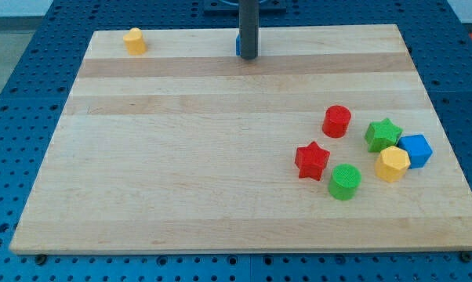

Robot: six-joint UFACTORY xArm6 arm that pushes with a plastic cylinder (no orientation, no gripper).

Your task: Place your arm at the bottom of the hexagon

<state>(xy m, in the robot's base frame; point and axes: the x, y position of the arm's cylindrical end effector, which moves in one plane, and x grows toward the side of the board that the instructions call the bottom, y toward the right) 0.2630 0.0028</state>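
The yellow hexagon (392,164) lies at the view's right, in a cluster, touching a blue cube (415,150) on its right and a green star (383,134) above it. My tip (248,57) stands near the top edge of the board at its centre, far up and to the left of the hexagon. A blue block (238,44) is mostly hidden behind the rod; its shape cannot be made out.
A red cylinder (337,121), a red star (312,160) and a green cylinder (345,182) lie left of the hexagon. A small yellow block (134,41) sits at the wooden board's (181,172) top left corner.
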